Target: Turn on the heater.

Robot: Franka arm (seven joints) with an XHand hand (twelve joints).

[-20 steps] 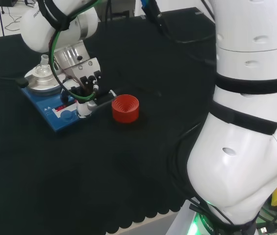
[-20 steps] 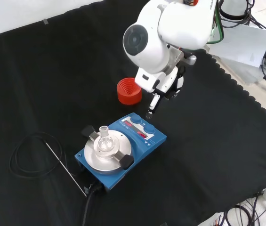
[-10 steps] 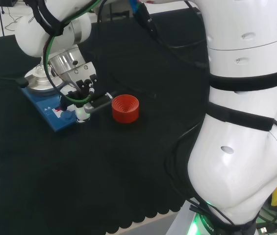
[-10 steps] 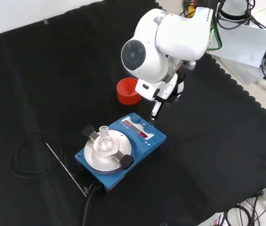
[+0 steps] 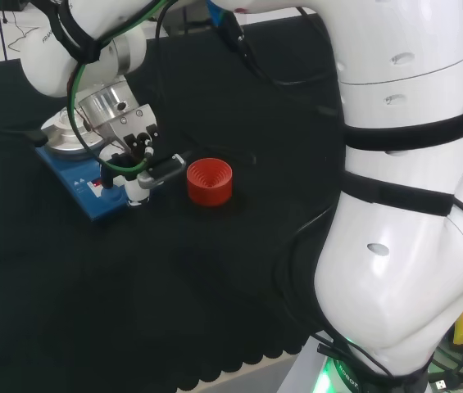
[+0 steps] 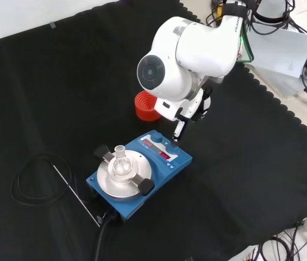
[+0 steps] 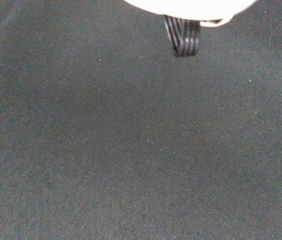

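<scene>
**Fingertip at the heater's control panel**

While the hand (image 5: 137,168) hangs over the near right end of the blue heater (image 5: 83,182) in the head view, one straight finger reaches down toward the front strip where the knobs and small red displays sit; nothing is held. The heater stands at the left of the cloth, with the red ribbed stand (image 5: 209,181) just to its right — near, but apart. From this angle I cannot tell whether the tip has met the panel.

Seen from the front view, the hand (image 6: 188,106) comes down from under the big white link, and its outstretched finger (image 6: 178,131) ends at the right-hand knob (image 6: 171,147) — touching or a hair above. The heater's long axis runs from lower left to upper right here: round metal plate with a small glass vessel (image 6: 120,161) at the lower-left end, control panel facing upper right, toward the hand, and the cable leaving the opposite end.

To do this step well, I judge the finger should stay squarely on the chosen control and move straight, so the light housing does not slide or twist on the cloth.

Past the palm, the wrist view gives bare black cloth (image 7: 131,150) and a black ribbed fingertip.
</scene>
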